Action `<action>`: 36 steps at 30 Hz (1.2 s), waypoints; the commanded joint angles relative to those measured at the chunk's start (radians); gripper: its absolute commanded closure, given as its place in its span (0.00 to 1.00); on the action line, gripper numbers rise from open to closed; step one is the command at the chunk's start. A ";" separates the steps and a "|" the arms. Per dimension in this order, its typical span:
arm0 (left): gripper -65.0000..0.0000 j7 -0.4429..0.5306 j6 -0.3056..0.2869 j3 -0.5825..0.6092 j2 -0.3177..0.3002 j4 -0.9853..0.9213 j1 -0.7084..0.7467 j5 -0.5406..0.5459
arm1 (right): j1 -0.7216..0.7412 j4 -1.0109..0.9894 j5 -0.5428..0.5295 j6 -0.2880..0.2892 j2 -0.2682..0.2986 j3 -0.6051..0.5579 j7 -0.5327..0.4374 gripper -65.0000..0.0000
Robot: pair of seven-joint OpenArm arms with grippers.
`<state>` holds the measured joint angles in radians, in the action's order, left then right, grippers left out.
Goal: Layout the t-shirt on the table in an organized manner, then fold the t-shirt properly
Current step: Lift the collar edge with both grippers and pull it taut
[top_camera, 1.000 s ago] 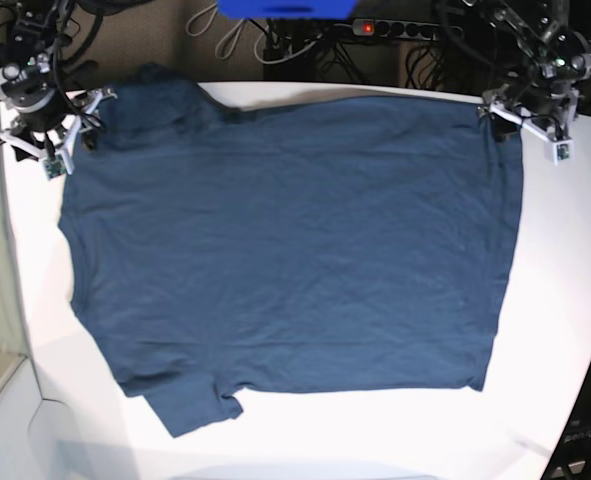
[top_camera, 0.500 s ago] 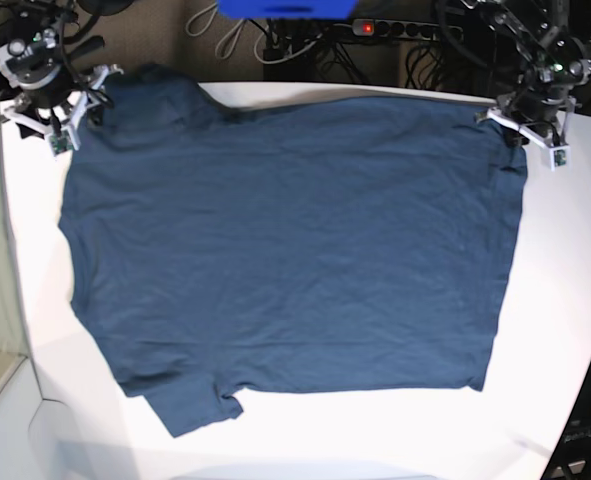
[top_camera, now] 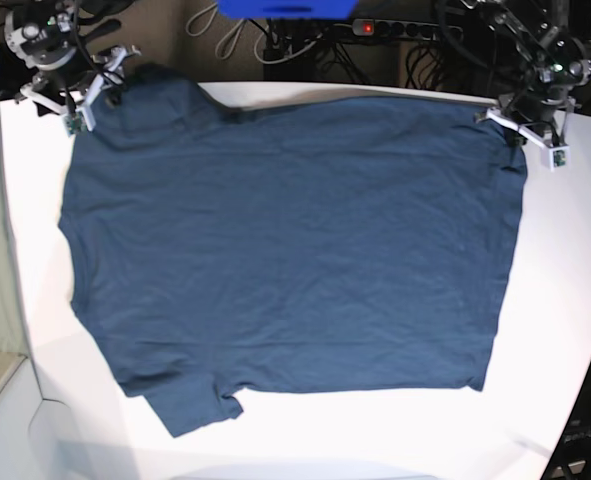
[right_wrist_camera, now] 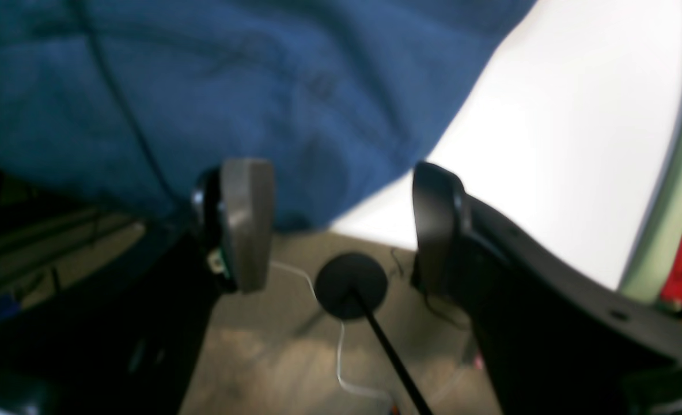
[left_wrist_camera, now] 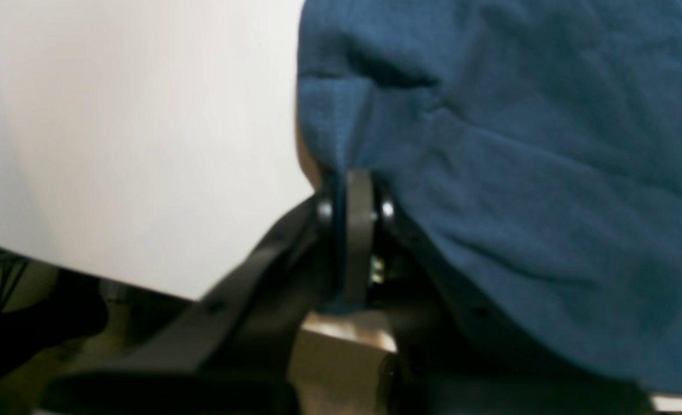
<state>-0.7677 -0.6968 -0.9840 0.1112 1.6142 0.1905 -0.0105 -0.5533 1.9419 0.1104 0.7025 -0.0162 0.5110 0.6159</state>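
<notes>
No readable writing we can find; left gripper [left_wrist_camera: 352, 190] pinches the navy t-shirt [top_camera: 285, 250] on the white table [top_camera: 565, 300]; right gripper [right_wrist_camera: 335, 219] gapes, holding nothing.

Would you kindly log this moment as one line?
t-shirt: flat on table | left gripper: shut on t-shirt corner | right gripper: open, empty
</notes>
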 commanded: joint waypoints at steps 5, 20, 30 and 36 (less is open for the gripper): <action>0.99 -0.037 -0.001 0.001 -0.006 0.002 0.007 -0.027 | 0.002 0.001 -0.005 -0.004 -0.001 0.001 0.043 0.41; 0.99 -0.037 -0.001 0.000 -0.026 -0.001 0.007 -0.024 | 0.060 -0.114 -0.004 -0.004 -0.026 -0.021 0.035 0.43; 0.99 -0.037 -0.001 -0.002 -0.025 0.004 0.008 -0.021 | 0.062 -0.123 -0.004 -0.004 -0.026 -0.027 0.035 0.82; 0.99 -0.048 -0.001 -0.002 -0.020 0.056 0.011 -0.018 | 0.063 -0.077 -0.002 -0.004 -0.026 -0.027 0.035 0.94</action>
<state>-0.8185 -0.7029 -0.9821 0.0986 1.6485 0.1963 -0.0261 -0.4782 1.8446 0.1020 0.7097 -0.0471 0.4801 0.6563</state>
